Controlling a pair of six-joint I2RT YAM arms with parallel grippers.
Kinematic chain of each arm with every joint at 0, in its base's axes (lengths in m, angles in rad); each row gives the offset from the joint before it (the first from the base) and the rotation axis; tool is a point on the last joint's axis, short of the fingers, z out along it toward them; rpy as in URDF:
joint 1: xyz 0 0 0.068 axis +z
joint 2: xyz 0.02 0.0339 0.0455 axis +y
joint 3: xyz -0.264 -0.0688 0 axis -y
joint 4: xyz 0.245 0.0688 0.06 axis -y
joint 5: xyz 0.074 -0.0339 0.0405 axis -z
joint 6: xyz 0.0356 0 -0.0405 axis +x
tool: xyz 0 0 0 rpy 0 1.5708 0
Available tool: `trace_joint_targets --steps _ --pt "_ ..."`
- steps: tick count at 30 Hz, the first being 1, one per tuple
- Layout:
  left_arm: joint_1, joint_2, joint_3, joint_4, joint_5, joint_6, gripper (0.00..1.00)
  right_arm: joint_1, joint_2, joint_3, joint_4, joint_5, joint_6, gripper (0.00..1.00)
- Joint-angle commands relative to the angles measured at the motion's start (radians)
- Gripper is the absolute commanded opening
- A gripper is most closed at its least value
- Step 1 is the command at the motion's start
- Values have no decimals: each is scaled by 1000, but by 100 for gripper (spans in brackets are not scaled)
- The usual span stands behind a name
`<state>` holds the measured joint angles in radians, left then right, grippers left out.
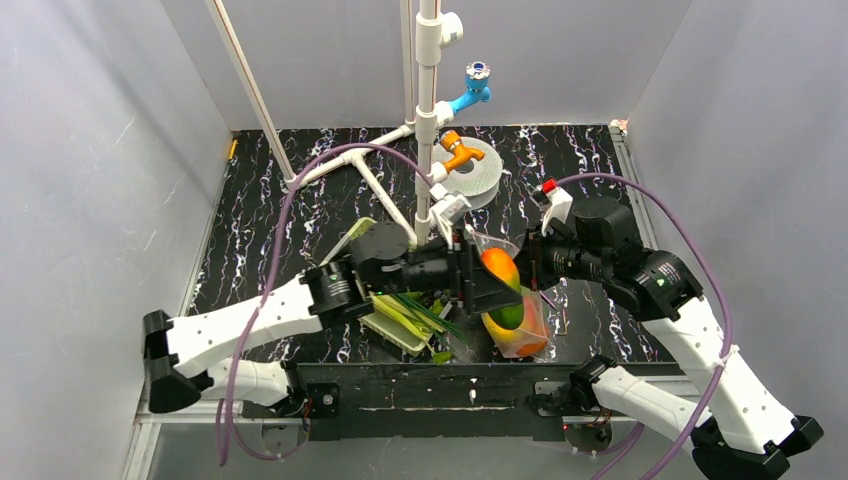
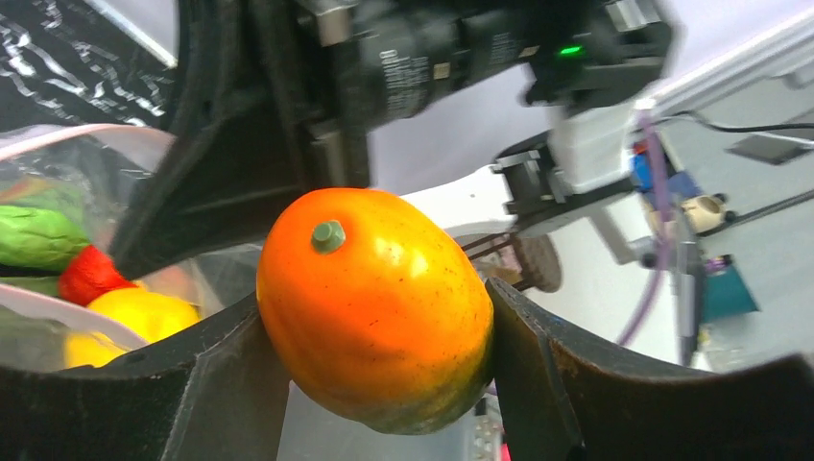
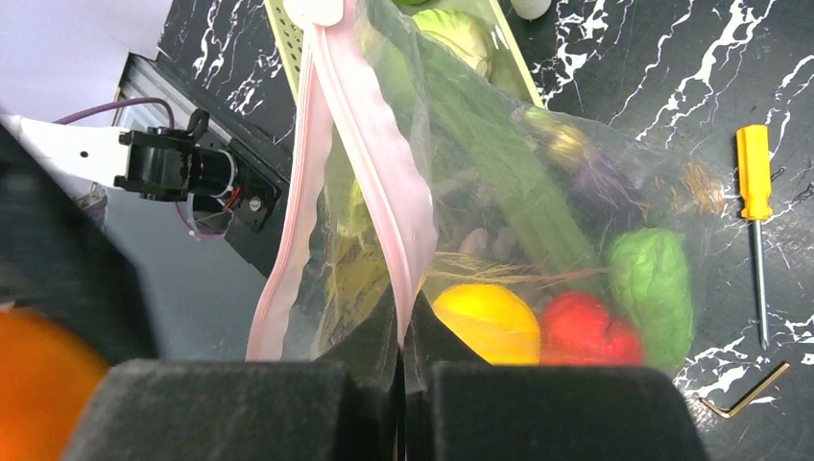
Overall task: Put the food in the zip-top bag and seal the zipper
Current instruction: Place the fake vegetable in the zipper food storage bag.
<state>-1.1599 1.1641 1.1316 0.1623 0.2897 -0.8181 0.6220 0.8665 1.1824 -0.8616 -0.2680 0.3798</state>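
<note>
One orange fruit [image 2: 374, 307] in L tool [image 2: 379, 331], R tool [image 3: 403, 338] (shut) — pinching zipper [image 3: 379, 173]

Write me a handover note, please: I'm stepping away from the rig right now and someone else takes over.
Left gripper: closed on an orange fruit, held in the air near the bag's mouth.
Right gripper: shut, pinching the zipper and holding the zip-top bag up by that edge.
In the bag: a yellow fruit, a red piece and a green piece.
Done: those three are bagged.
Left to do: put the orange fruit in, then press the open zipper shut along its whole length.
</note>
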Motion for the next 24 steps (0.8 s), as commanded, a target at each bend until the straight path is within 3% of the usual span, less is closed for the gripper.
trace_joint_targets --steps 1,5,8,10,15,21,24 --pt "-20 74 52 -55 -99 117 44 1 -25 70 26 -38 22 1" --pt "-19 109 35 -109 -230 124 48 1 -35 90 26 -35 23 1" --pt "-20 126 59 -297 -403 91 49 1 -39 94 23 -27 22 1" --pt "-20 124 64 -362 -432 64 52 1 -43 91 20 -23 18 1" --pt "-20 112 50 -333 -415 18 67 1 -40 66 35 -33 17 1" --pt "-20 160 150 -372 -339 60 88 1 -37 60 30 -35 14 1" --pt "-21 147 150 -380 -335 64 91 1 -42 57 21 -23 8 1"
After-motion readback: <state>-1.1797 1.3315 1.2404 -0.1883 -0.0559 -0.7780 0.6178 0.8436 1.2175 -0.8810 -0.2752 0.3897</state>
